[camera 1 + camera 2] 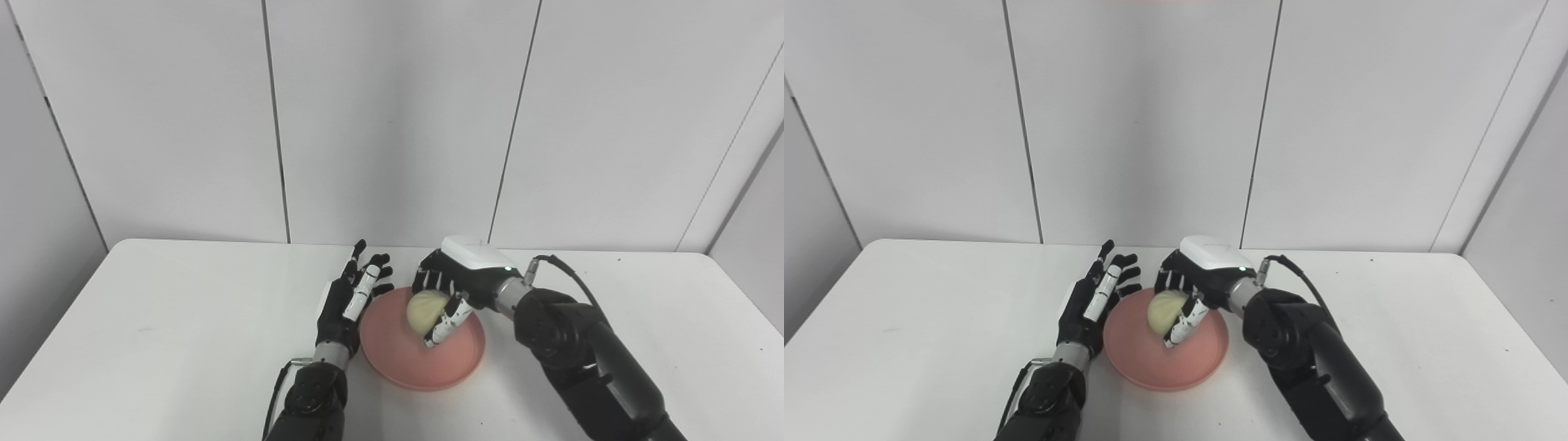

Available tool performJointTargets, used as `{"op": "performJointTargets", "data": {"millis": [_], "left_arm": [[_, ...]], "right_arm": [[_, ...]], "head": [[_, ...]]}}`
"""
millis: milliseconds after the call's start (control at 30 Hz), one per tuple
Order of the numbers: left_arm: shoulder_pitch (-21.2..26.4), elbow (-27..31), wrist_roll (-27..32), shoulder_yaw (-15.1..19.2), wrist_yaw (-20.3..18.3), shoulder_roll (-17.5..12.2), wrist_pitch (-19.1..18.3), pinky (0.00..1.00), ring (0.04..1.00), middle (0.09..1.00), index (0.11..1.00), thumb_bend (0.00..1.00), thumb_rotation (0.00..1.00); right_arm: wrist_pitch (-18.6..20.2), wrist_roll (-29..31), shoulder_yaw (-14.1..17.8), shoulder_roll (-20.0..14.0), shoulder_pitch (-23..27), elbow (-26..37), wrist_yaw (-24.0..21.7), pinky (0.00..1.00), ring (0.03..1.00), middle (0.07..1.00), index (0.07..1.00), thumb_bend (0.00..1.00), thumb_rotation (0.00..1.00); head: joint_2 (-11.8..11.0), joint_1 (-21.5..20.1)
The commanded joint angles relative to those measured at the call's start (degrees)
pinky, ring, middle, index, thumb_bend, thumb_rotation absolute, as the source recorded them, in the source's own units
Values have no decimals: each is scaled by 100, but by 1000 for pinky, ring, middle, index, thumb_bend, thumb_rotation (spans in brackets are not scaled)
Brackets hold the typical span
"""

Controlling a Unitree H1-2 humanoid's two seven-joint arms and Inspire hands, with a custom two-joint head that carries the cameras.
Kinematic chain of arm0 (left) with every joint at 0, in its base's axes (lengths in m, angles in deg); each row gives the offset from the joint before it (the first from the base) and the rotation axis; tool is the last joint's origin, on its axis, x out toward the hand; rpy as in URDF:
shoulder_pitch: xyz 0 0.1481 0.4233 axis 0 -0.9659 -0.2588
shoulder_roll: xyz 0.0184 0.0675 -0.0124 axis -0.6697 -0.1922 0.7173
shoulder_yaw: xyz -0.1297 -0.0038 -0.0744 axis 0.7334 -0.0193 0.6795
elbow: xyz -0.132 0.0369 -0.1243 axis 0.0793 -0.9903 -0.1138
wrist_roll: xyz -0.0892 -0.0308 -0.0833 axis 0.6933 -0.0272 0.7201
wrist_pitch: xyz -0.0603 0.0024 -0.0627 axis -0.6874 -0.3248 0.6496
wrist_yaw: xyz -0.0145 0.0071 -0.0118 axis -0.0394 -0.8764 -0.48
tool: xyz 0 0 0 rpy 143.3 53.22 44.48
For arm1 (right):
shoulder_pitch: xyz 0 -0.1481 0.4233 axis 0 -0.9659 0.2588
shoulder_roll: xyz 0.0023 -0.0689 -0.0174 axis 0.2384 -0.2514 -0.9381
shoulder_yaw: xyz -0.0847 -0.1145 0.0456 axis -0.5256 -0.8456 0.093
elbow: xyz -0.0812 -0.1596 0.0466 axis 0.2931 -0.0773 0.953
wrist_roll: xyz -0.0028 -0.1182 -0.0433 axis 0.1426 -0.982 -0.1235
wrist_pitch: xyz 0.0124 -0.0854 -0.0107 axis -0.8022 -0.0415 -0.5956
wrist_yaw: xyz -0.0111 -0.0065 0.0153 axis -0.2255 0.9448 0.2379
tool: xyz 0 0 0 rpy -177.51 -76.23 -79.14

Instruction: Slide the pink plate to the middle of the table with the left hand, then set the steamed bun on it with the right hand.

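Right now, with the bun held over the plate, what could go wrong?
The right hand grips the bun above the plate, toward its far side; released there, it might roll toward the rim. The open left hand sits at the plate's left edge and could nudge it when pulling away.

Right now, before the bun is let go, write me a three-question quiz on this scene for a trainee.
1. True or false: the right hand is closed around the steamed bun.
2. Where is the steamed bun? A) on the bare table B) over the pink plate C) in the left hand
3. Fill in: the left hand is open, beside the plate's ____ rim as the pictures show it.

Key: 1 true; 2 B; 3 left.
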Motion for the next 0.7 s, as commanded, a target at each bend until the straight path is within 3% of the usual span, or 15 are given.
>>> {"op": "performJointTargets", "data": {"millis": [0,133,433,667], "left_arm": [[-90,47,-62,-63,-19,48,22,686,789,819,943,697,675],[-113,85,-84,-92,-15,48,31,684,791,822,944,694,689],[-124,120,-132,-158,56,38,-9,672,787,820,944,692,698],[-99,63,-104,-152,39,35,21,665,783,818,942,682,695]], "right_arm": [[-360,11,1,51,253,-119,326,348,429,482,487,529,0],[-663,13,-98,122,212,-557,620,332,409,461,499,529,0],[-967,-51,-285,151,198,-882,888,288,384,446,501,528,0],[-940,-76,-281,139,211,-860,876,430,518,519,468,527,0]], "head": [[4,9],[17,-22],[21,-61],[3,-74]]}}
